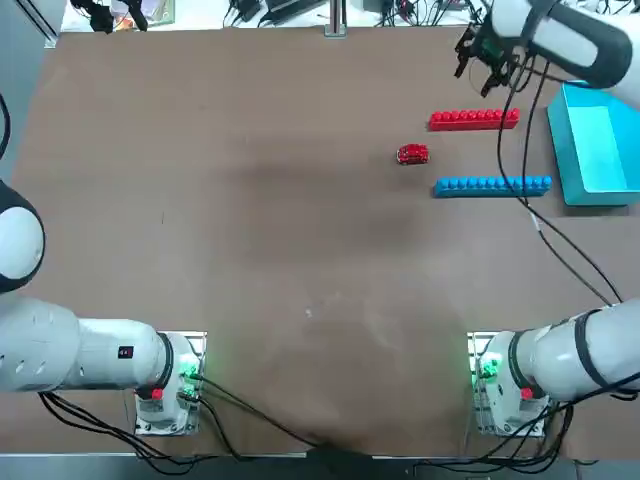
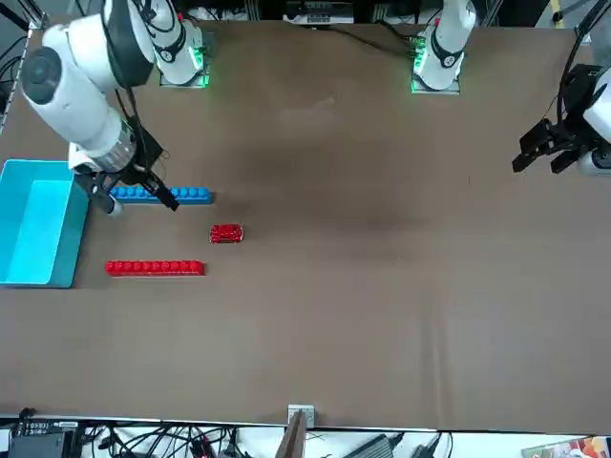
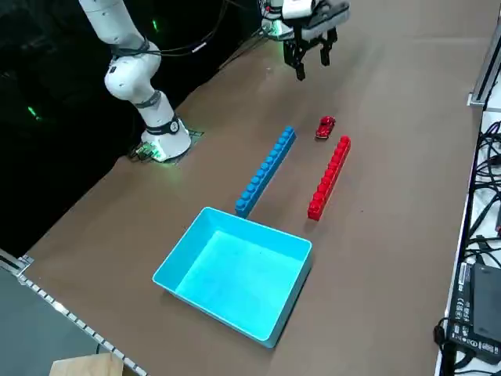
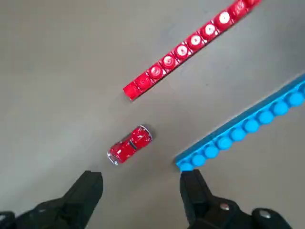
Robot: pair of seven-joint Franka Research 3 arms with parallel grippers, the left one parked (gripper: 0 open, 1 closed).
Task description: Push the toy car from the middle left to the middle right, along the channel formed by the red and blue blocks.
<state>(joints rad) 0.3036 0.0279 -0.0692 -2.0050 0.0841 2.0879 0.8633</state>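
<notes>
The toy car [image 1: 412,154] sits on the brown table [image 1: 250,250], just outside the open end of the channel [image 1: 480,152], between the near ends of the red row [image 1: 474,120] and the blue row [image 1: 492,185]. It has not gone in yet, so the push is only about to start. The right gripper [image 4: 141,183] hangs up in the air with its two fingers spread wide and nothing in them. Next, I think it must come down behind the car, on the side away from the rows, and slide it straight so it does not bump a row. The wrist view shows the car sits in line with the rows. The top view shows the light-blue tray [image 1: 590,150] past the far end.
</notes>
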